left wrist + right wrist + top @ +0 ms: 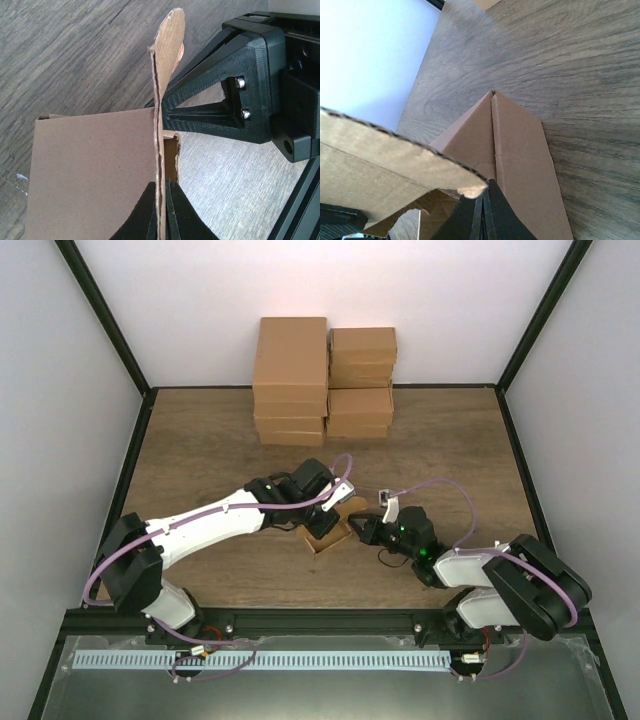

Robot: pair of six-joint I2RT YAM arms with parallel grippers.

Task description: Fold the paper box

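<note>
The paper box (pixel 323 538), tan cardboard and partly folded, lies at the table's middle between both arms. My left gripper (pixel 338 502) reaches in from the left. In the left wrist view this gripper (pixel 161 202) is shut on an upright flap (pixel 167 60) of the paper box (pixel 90 170). My right gripper (pixel 358 530) meets the box from the right. In the right wrist view its jaws (pixel 484 202) are shut with their tips against the box's creased side wall (pixel 520 160). A ragged-edged flap (pixel 385 160) overhangs on the left. Whether cardboard sits between those tips is unclear.
Two stacks of larger brown cartons (pixel 290 380) (pixel 362 382) stand at the back of the wooden table (pixel 200 450). White walls and black frame posts (pixel 105 320) enclose the sides. The right gripper's black body (pixel 245 95) shows close beside the flap.
</note>
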